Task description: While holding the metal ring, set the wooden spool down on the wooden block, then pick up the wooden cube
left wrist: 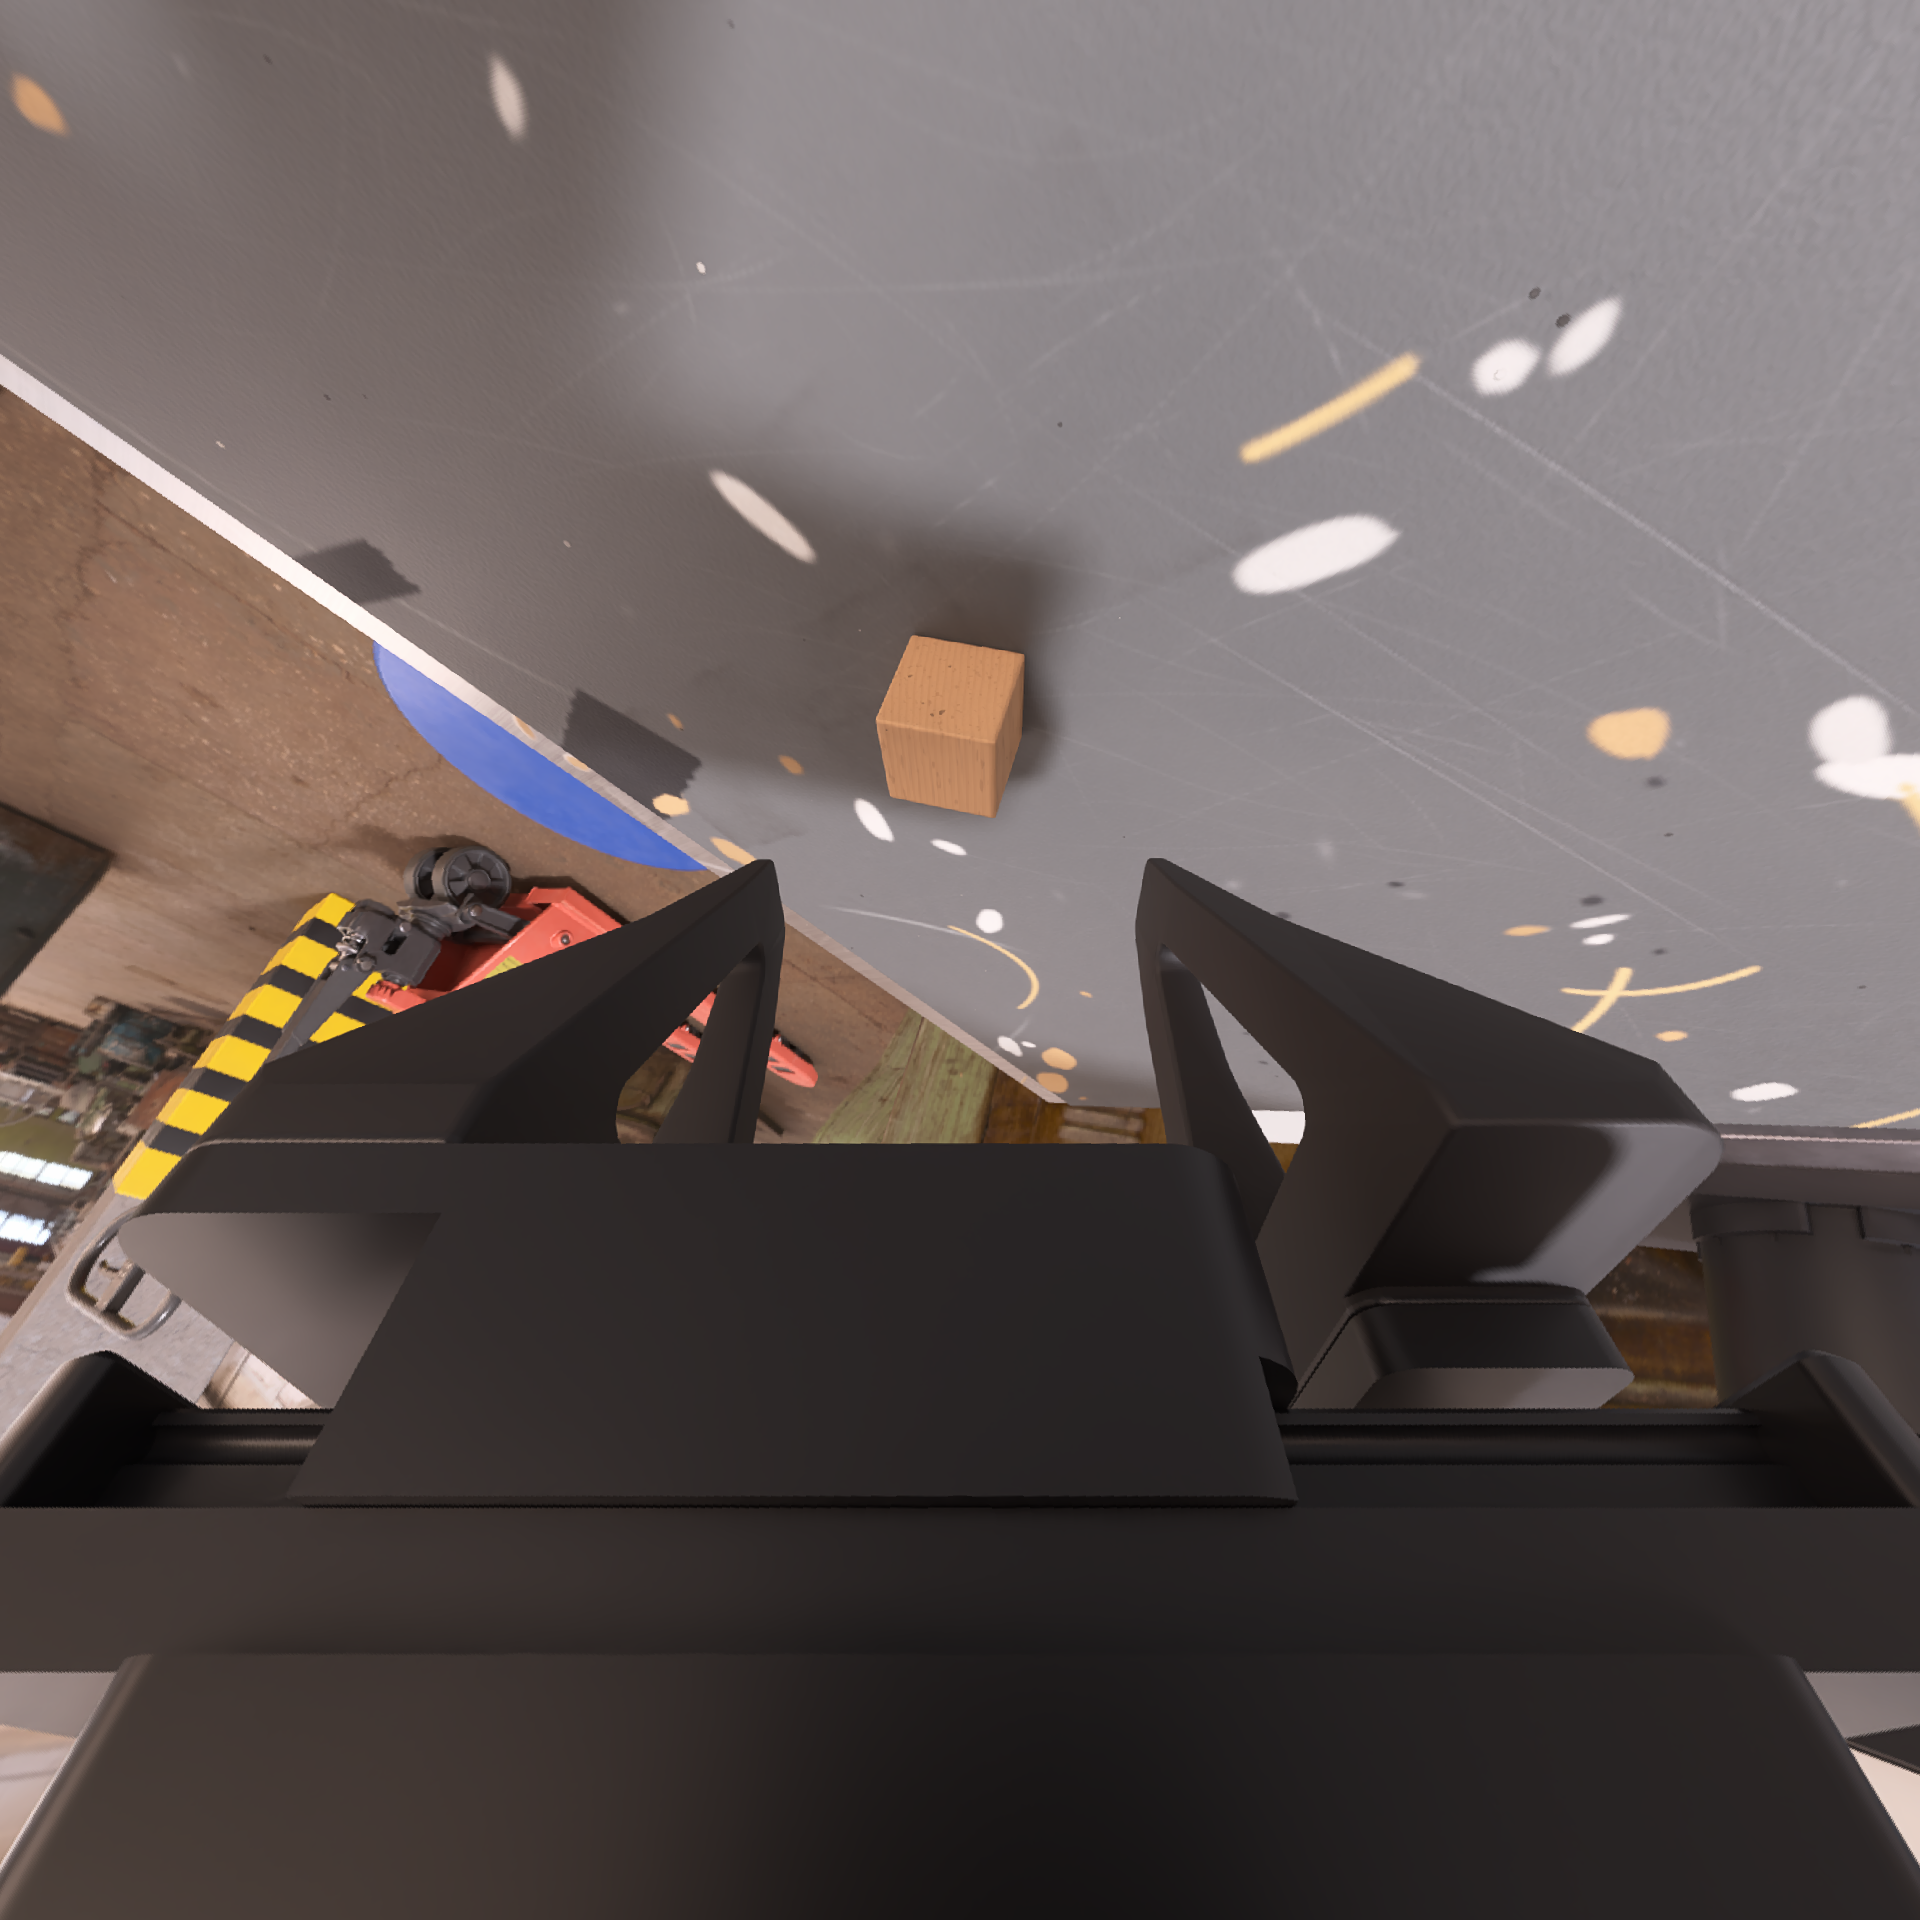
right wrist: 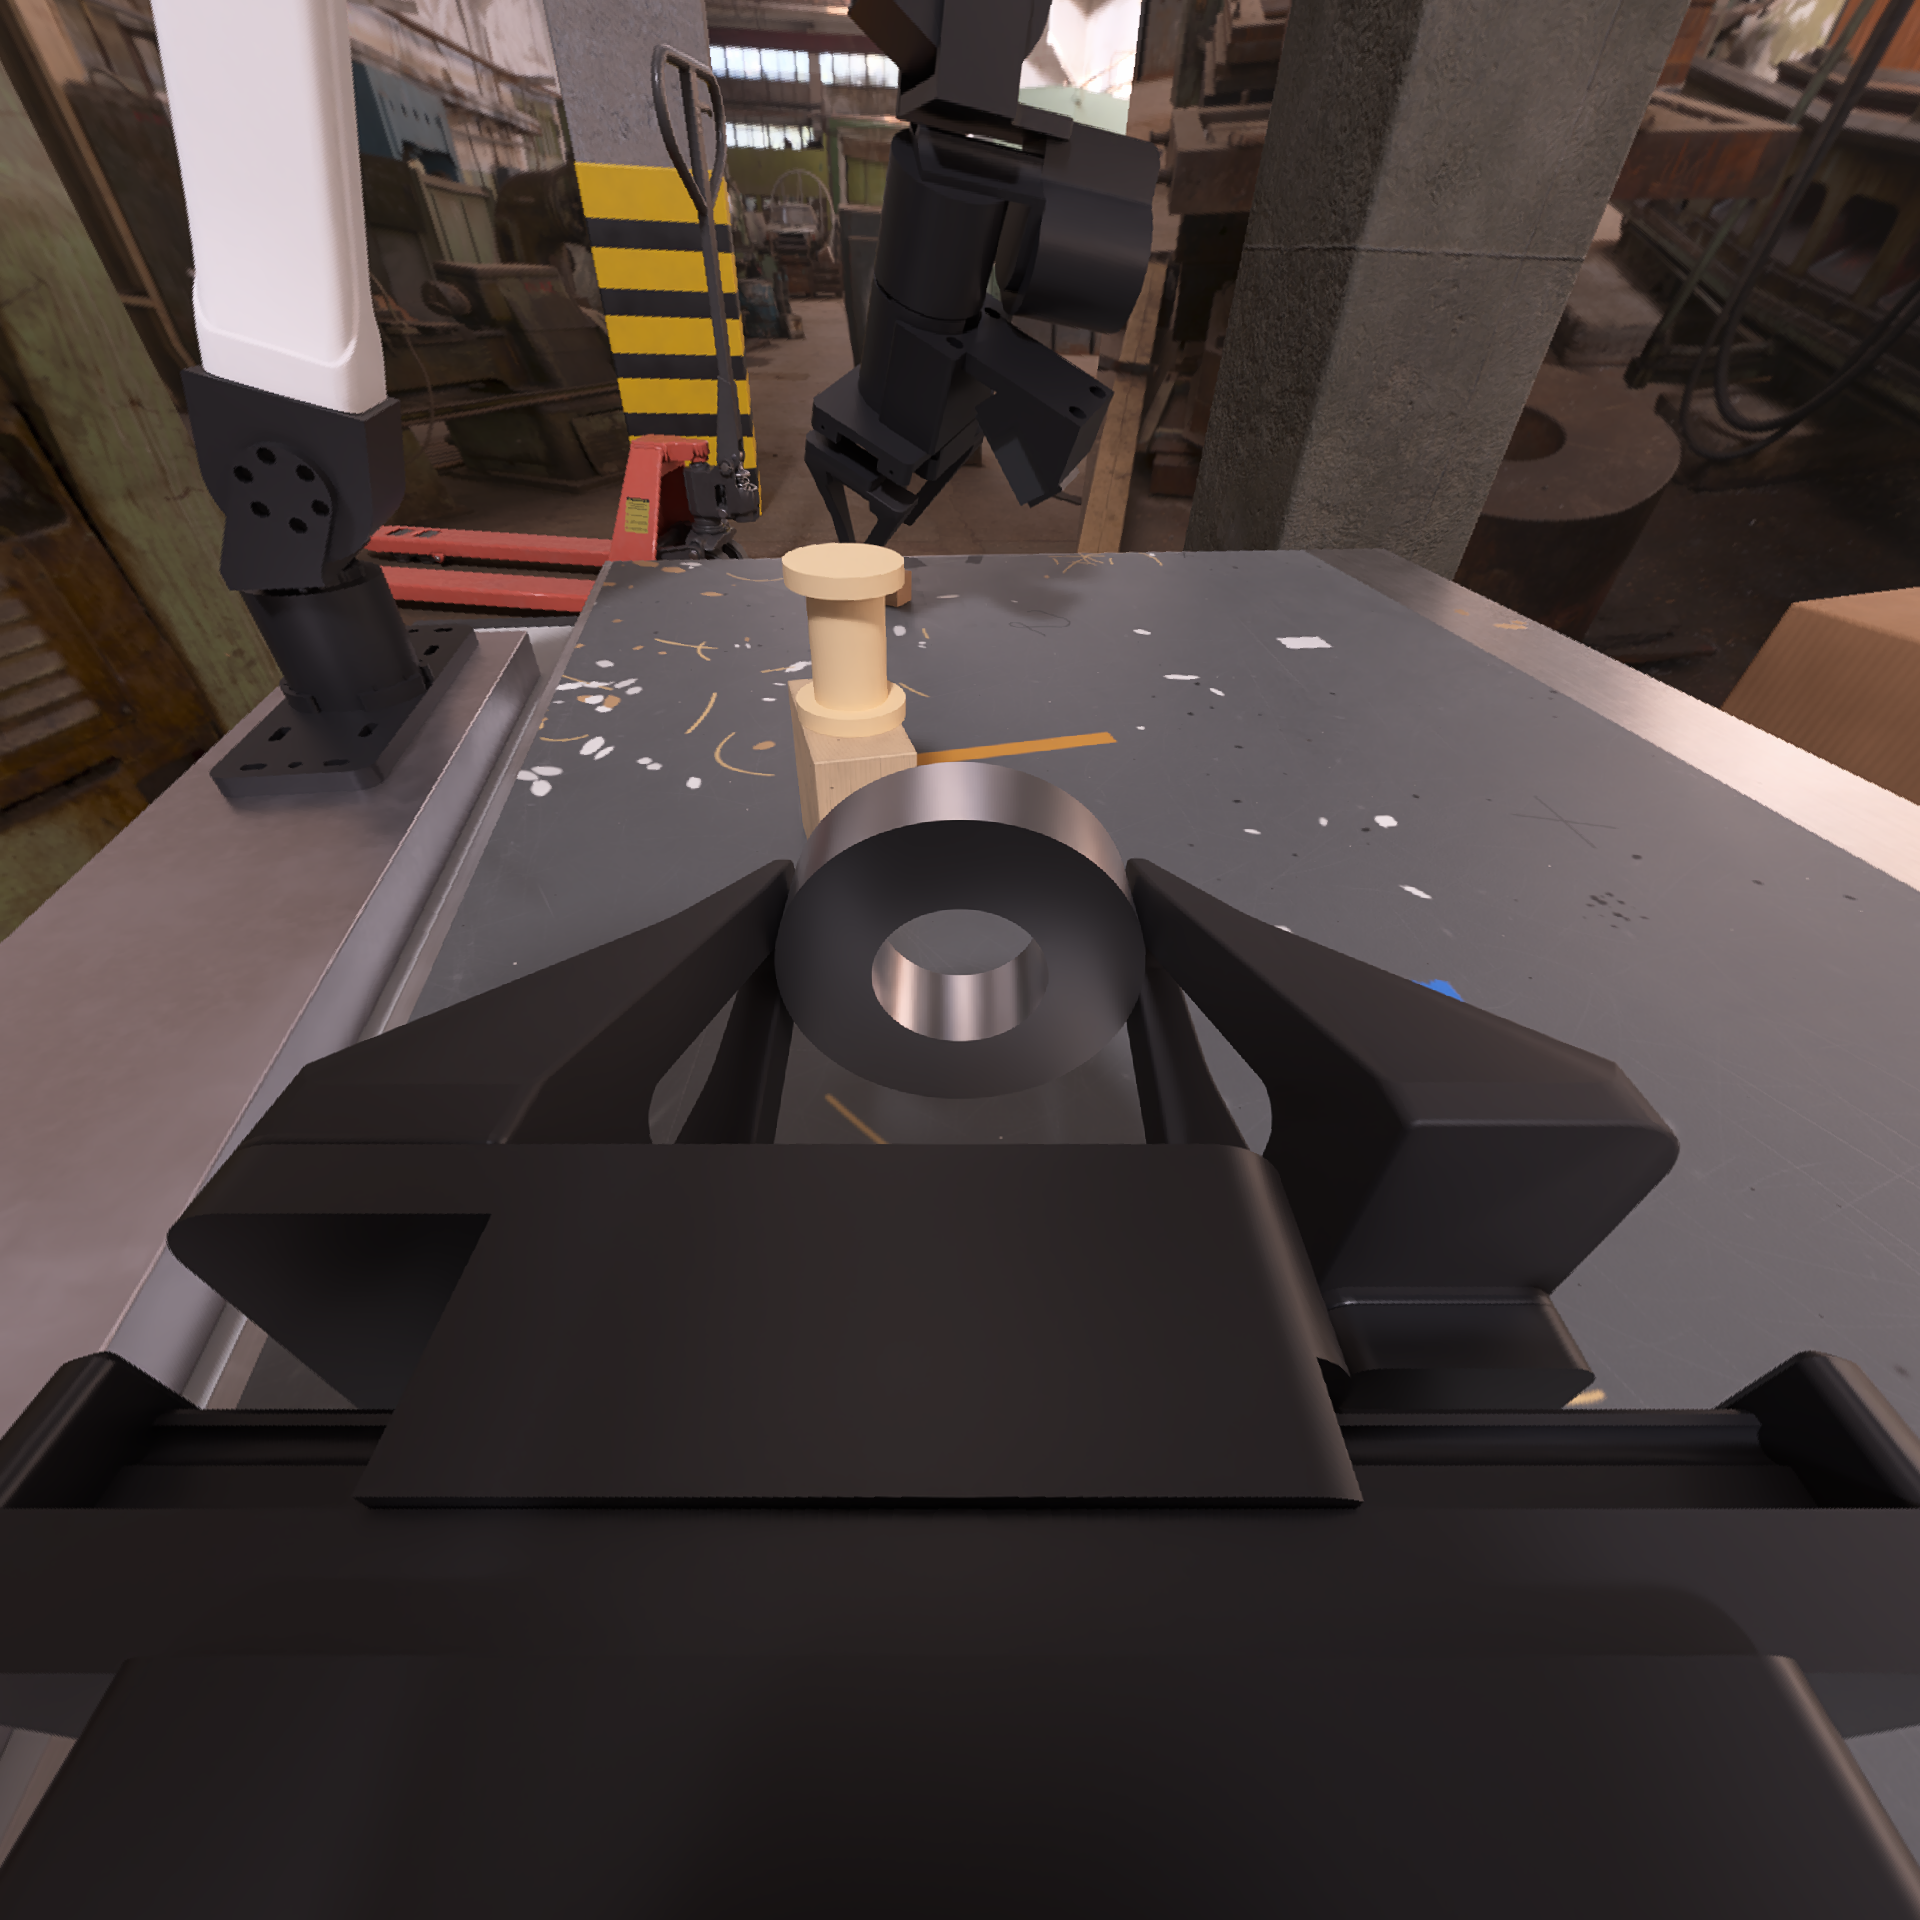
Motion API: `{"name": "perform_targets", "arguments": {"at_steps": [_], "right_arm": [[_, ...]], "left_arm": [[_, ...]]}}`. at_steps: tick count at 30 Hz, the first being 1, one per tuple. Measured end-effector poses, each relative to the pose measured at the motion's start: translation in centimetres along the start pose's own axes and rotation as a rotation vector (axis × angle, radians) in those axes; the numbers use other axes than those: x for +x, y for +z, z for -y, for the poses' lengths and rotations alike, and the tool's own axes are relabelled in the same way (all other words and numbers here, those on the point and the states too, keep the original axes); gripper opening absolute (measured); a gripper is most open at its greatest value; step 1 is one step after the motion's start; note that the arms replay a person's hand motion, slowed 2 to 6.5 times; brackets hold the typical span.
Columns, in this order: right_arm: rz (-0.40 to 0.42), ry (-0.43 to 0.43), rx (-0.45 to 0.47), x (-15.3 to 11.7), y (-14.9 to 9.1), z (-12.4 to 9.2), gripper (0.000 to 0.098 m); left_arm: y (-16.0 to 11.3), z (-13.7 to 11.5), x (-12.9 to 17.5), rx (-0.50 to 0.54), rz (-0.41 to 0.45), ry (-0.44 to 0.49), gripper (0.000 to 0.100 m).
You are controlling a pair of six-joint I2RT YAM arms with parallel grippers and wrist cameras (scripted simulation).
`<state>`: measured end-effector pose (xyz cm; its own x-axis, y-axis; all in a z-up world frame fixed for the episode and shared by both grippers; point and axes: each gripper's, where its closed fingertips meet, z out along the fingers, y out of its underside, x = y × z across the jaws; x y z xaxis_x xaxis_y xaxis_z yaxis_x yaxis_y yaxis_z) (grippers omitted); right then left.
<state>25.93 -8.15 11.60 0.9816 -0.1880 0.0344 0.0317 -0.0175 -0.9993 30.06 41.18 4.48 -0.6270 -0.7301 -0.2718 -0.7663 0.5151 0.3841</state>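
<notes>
One brown wooden cube (left wrist: 951,724), one pale upright wooden spool (right wrist: 847,636), one light wooden block (right wrist: 854,767) and one thick grey metal ring (right wrist: 961,940) are counted.

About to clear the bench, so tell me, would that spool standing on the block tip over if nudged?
Probably: the wooden spool stands upright, tall, on a narrow flange. The wooden block beneath is barely wider, so it could fall off. On its side, it would likely roll.

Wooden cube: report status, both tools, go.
Left tool open, empty, above small tan wooden cube on grey table. Right tool shut on shiny metal ring. Pale wooden spool upright on wooden block. Path clear.
</notes>
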Motion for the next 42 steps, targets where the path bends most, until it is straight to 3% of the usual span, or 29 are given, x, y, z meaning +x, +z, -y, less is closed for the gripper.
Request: {"name": "perform_targets", "arguments": {"at_steps": [13,25,42], "right_arm": [[0.0,-0.003,0.001,0.0,0.0,0.0,0.0519],[0.0,-0.016,-0.001,0.0,0.0,0.0,0.0519],[0.005,-0.028,-0.006,-0.2,0.1,0.0,0.0519]], "left_arm": [[0.5,0.5,0.6,-0.116,-0.011,0.071,0.049],[1.4,0.2,0.4,-0.252,-0.038,0.07,0.048],[2.5,0.4,-0.2,-0.299,-0.075,0.031,0.043]]}}
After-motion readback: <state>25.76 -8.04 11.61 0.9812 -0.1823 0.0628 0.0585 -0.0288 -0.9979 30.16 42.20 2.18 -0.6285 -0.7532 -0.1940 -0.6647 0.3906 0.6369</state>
